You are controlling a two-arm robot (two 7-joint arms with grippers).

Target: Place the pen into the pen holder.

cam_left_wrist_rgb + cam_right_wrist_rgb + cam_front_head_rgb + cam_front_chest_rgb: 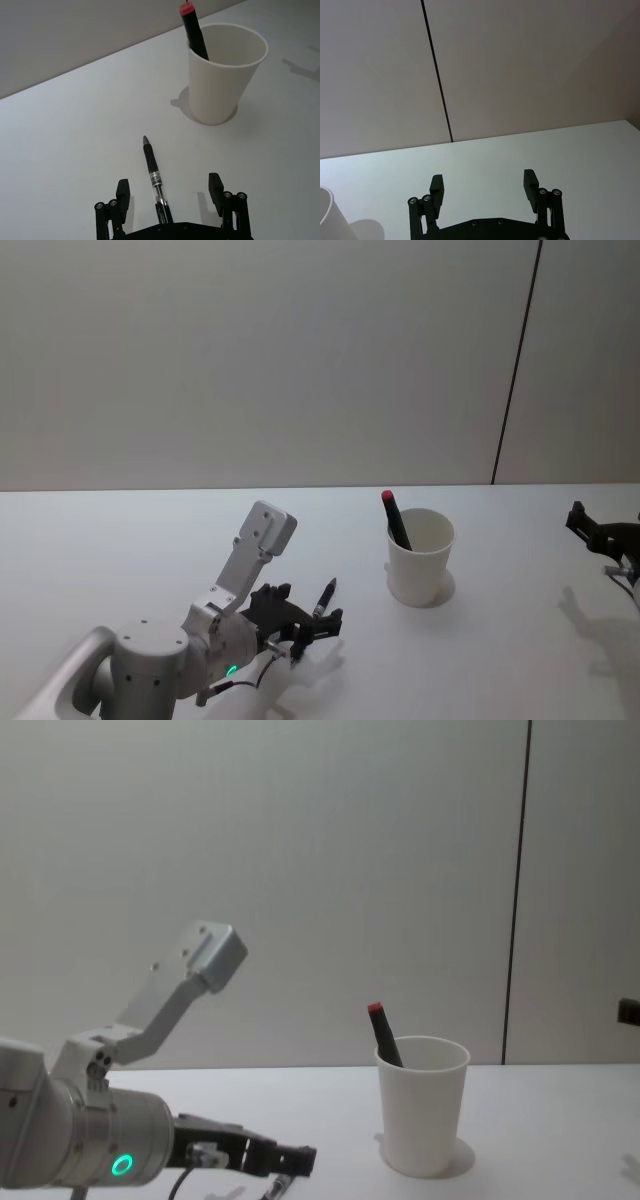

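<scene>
Pen (152, 172) – a dark one with a clear stretch of barrel – lies flat on the white table (150, 540), apart from the paper cup (222, 80), to the cup's left and nearer the robot. In the head view the pen (324, 597) points its tip away from the robot. The left gripper (169, 183) is low over the table on that same side of the cup, its two fingers spread wide with the pen between them. Neither finger touches the pen, and the gripper has hold of nothing. The pen's rear end runs under the gripper's body.

The cup (421, 560) stands upright with a red-capped black marker (396, 520) leaning inside it against the rim. Well to the cup's right, the right gripper (483, 178) hangs above the table – fingers wide apart and empty.
</scene>
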